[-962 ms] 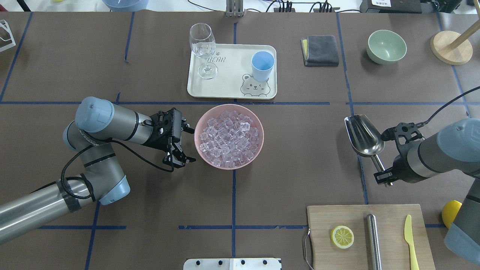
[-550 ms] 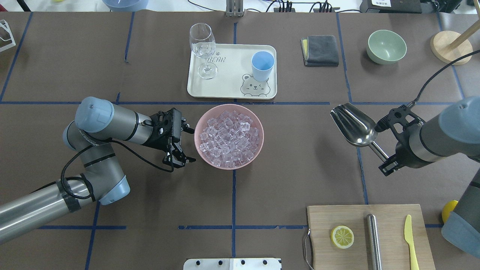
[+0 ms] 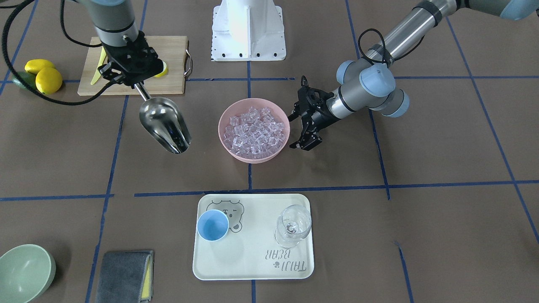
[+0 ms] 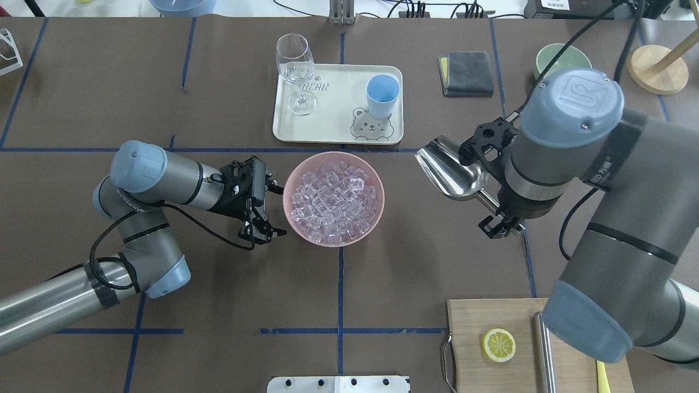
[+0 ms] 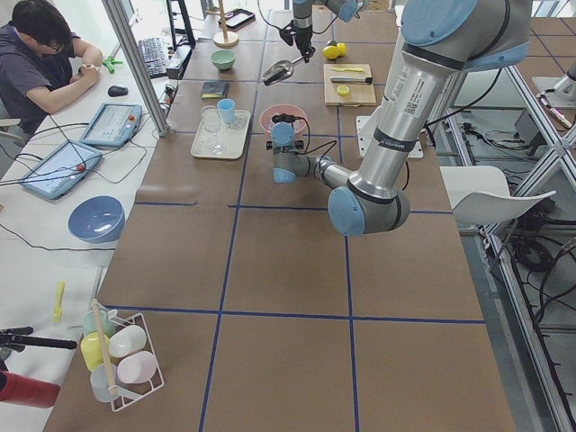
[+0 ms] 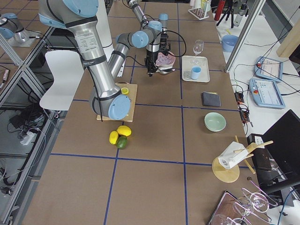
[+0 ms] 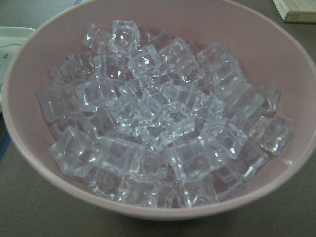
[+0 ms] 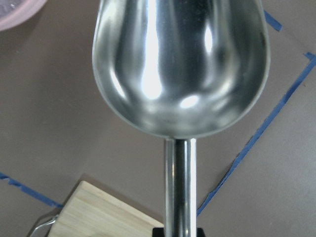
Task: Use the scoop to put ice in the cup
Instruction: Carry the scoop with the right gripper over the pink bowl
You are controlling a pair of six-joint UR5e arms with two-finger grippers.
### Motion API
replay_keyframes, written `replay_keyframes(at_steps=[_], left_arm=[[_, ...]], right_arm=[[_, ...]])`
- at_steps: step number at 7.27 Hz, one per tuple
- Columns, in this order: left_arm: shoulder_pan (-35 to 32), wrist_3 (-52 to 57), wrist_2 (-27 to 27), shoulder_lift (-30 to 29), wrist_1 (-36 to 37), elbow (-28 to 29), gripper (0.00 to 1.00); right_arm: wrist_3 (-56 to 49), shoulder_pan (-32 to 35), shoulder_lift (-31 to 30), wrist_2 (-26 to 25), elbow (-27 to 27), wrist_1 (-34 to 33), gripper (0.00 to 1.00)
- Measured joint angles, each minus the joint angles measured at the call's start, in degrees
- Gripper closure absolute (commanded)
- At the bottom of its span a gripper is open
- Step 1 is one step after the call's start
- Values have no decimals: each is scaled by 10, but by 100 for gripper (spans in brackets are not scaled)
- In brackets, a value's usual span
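Note:
The steel scoop (image 4: 449, 173) is empty and hangs in the air to the right of the pink bowl (image 4: 333, 243), with its mouth toward the bowl. It also shows in the front view (image 3: 165, 124) and the right wrist view (image 8: 180, 64). My right gripper (image 4: 499, 217) is shut on the scoop's handle. The ice (image 4: 334, 202) fills the pink bowl and shows close up in the left wrist view (image 7: 158, 118). My left gripper (image 4: 276, 210) is open and empty beside the bowl's left rim. The light-blue cup (image 4: 382, 95) stands empty on the white tray (image 4: 333, 117).
A clear wine glass (image 4: 295, 71) stands on the tray's left side. A grey cloth (image 4: 467, 73) and a pale-green bowl (image 4: 546, 57) are at the back right. A cutting board (image 4: 491, 371) with a lemon slice (image 4: 498, 344) and a steel cylinder (image 4: 543, 349) lies at the front right.
My right arm has carried the scoop left and a little farther back, toward the pink bowl. The left arm has not moved.

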Motion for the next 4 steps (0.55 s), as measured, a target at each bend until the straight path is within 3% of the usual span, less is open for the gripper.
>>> replay_keyframes(at_steps=[4], left_arm=[[0, -6, 0, 0, -1, -1, 0]], right_arm=[[-21, -41, 140, -13, -44, -165, 100]])
